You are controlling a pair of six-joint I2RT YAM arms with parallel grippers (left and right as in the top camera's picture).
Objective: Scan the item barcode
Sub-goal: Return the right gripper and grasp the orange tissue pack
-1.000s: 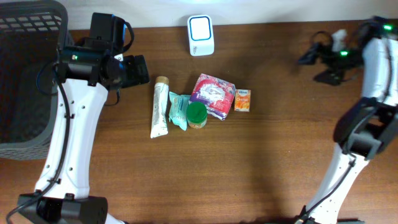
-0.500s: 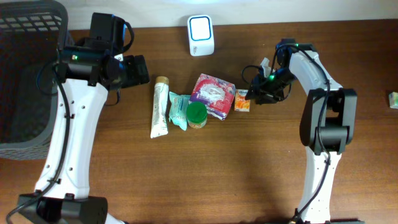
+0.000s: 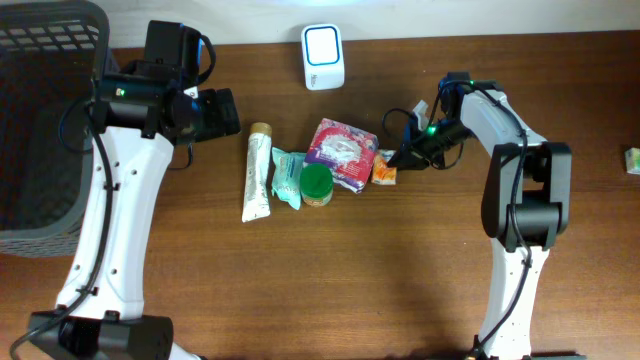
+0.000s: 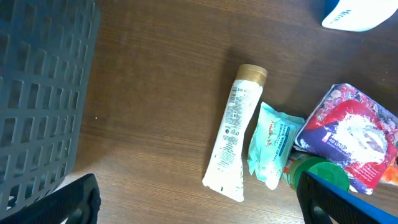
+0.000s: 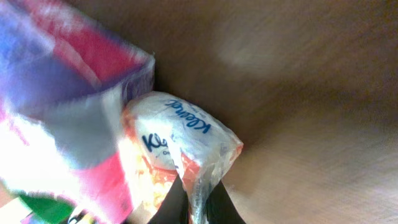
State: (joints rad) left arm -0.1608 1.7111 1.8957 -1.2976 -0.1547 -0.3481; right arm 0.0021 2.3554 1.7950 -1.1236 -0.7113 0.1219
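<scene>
Since a second ago the right arm has swung in from the table's right side, and its right claw [image 3: 402, 158] has closed. It now pinches the edge of the small orange tissue pack [image 5: 180, 143], fingertips together on the plastic wrap. The pack has tipped a little since half a second ago. It lies in front of the white scanner [image 3: 323, 57] and to its right, touching the pink packet [image 3: 342, 152]. Straight in front of the scanner sits a green-lidded jar [image 3: 317, 183]. A teal wipes packet [image 3: 287, 176] and a white tube [image 3: 256, 172] lie in front of it to the left. The left claw [image 3: 215, 113] hangs with its fingers wide apart, left of the scanner. The dark basket [image 3: 40, 120] is farther left.
</scene>
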